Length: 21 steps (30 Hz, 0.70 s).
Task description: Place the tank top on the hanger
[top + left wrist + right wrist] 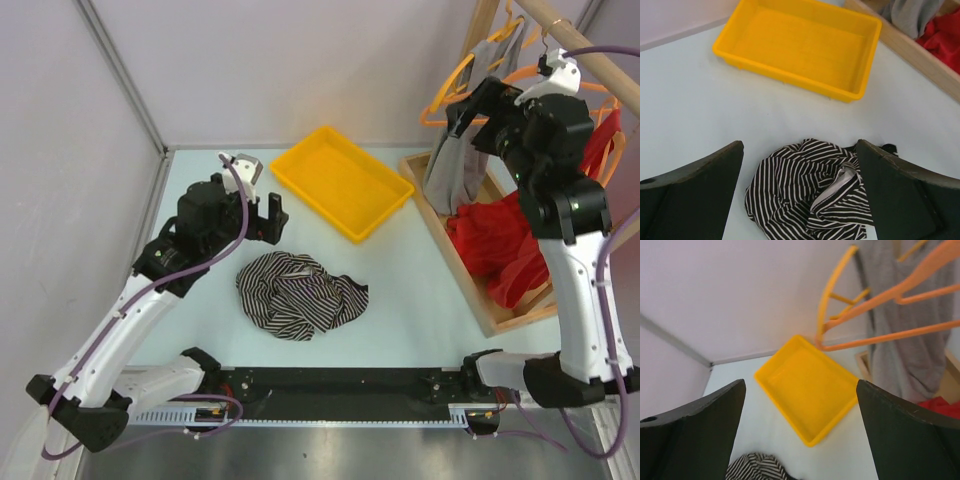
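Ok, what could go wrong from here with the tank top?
The tank top lies crumpled in a heap, so the open left tool above it may pinch several layers instead of a strap. The open right tool is near the hanger, which hangs close to the grey garment; it could snag that.

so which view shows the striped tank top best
Top external: the whole crumpled tank top lies uncovered. Left wrist shows it closer, but cropped at the bottom edge. Right wrist catches only a striped sliver.
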{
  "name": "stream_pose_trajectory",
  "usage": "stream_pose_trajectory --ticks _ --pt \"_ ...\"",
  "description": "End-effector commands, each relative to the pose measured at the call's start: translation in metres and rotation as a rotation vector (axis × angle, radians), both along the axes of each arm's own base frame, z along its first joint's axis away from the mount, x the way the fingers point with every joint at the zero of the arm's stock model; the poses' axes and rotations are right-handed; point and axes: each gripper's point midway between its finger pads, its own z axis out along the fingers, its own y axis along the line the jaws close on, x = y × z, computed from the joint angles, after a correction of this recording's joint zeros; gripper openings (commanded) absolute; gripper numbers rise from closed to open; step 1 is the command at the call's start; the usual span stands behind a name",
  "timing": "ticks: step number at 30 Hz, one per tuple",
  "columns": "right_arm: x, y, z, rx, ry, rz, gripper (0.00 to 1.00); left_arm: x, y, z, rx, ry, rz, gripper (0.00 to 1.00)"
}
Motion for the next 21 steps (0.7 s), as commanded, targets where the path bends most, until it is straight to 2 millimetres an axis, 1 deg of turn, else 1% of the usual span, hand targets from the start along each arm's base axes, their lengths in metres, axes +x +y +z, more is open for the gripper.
stream_pose_trajectory --ticks 1,2,3,4,5,6,7,12,14,15,17,18,19,21 --pt "0.026 -0.036 0.007 0.109 -0.015 -0.138 0.97 0.009 0.011 -0.006 0.029 -0.052 0.033 0.99" --pt "0.032 -0.04 0.002 0.116 -0.006 -0.156 0.96 0.01 0.016 -0.01 0.033 -0.048 0.049 0.99" --pt "0.036 -0.045 0.006 0.132 -0.029 -0.184 0.96 0.011 0.019 -0.012 0.035 -0.049 0.059 0.99" --pt "0.04 -0.052 0.004 0.146 -0.034 -0.213 0.96 0.013 0.021 -0.012 0.032 -0.053 0.067 1.0" --pt "0.042 -0.056 -0.002 0.148 -0.029 -0.233 0.96 0.013 0.024 -0.017 0.033 -0.046 0.074 1.0" --pt "0.045 -0.062 0.004 0.162 -0.064 -0.264 0.96 0.012 0.025 -0.017 0.025 -0.052 0.075 0.99" --pt "0.046 -0.066 0.004 0.168 -0.077 -0.28 0.96 0.011 0.024 -0.018 0.016 -0.051 0.065 0.99" --pt "0.057 -0.086 -0.001 0.2 -0.122 -0.384 0.93 0.013 0.028 -0.026 0.007 -0.038 0.072 0.99" --pt "0.062 -0.091 -0.003 0.212 -0.132 -0.408 0.93 0.013 0.027 -0.027 0.003 -0.033 0.065 0.99" --pt "0.065 -0.093 0.0 0.221 -0.151 -0.414 0.91 0.014 0.027 -0.027 0.003 -0.033 0.067 0.99" --pt "0.072 -0.099 -0.006 0.231 -0.155 -0.433 0.9 0.014 0.028 -0.028 0.003 -0.031 0.07 0.99" --pt "0.074 -0.099 0.0 0.248 -0.184 -0.425 0.89 0.014 0.029 -0.03 0.005 -0.027 0.072 1.0" --pt "0.079 -0.1 -0.004 0.252 -0.182 -0.425 0.88 0.015 0.029 -0.03 0.003 -0.026 0.074 0.99" --pt "0.087 -0.104 -0.002 0.26 -0.2 -0.425 0.86 0.015 0.029 -0.032 0.003 -0.023 0.071 1.0"
